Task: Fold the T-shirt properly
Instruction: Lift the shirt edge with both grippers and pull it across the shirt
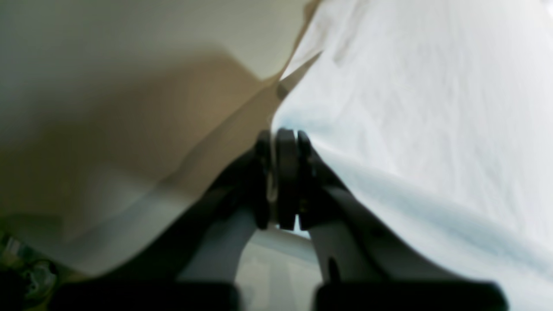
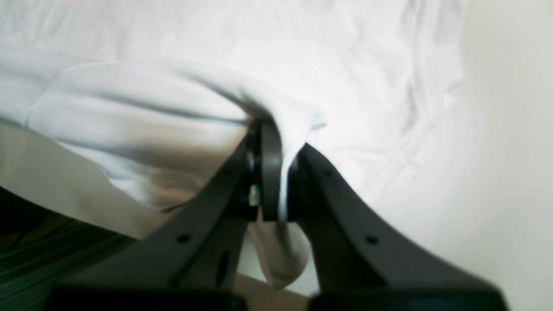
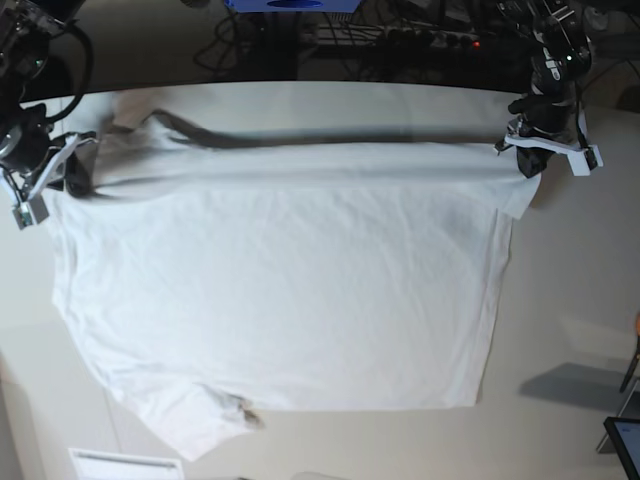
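T-shirt (image 3: 290, 290) spread flat on table (image 3: 570, 320), far edge pinched at both corners, left gripper (image 1: 281, 142) and right gripper (image 2: 276, 142) fingers clenched on cloth; risk: uneven pull slips a corner, skewing the fold.

A pale table (image 3: 560, 330) carries the white T-shirt (image 3: 290, 290), spread flat across it, far edge lifted off the table.

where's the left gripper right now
In the base view the left gripper is at the upper right, shut on the far corner of the T-shirt spread over the table.
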`<state>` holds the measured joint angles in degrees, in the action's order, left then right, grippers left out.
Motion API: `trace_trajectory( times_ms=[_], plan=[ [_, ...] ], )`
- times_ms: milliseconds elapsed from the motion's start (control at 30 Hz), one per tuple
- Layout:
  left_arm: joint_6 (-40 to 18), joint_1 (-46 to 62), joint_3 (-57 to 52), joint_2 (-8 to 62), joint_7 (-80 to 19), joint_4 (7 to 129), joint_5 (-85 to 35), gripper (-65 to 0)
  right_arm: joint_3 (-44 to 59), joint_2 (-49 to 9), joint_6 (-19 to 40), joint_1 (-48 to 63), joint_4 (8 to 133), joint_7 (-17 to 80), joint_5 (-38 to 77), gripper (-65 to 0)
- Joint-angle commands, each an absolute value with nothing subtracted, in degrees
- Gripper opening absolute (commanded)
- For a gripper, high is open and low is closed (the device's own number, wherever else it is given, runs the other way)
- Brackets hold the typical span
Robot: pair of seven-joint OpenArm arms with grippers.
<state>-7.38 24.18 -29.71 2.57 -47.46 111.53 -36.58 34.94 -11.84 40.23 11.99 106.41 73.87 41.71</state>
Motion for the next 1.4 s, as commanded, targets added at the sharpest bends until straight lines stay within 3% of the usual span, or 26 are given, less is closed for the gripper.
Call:
trace_trajectory(
  times_ms=[0, 200, 333, 1367],
  plan=[
    [-7.25, 23.43, -30.11, 3.21, -45.76, 112.57, -36.97, -65.0, 34.95, -13.05, 40.0, 10.51, 106.86, 72.75, 41.19, -64.7],
    [-7.16, 21.41, -32.22, 1.8, -45.76, 112.57, -36.97, -65.0, 34.95, -13.05, 40.0, 7.52, 104.13, 72.75, 35.21, -64.7],
    [-7.16, 19.12, -36.26, 0.04, -45.85, 111.16, -36.97, -65.0, 34.77, -14.02, 40.0, 6.81, 101.85, 72.66, 35.03, -64.7],
    [-7.16, -0.13, -36.09, -0.04, -45.49, 95.43, -36.88, -65.0, 28.53, -16.31, 40.0, 2.51, 86.9, 64.48, 34.77, -64.7]
  ],
)
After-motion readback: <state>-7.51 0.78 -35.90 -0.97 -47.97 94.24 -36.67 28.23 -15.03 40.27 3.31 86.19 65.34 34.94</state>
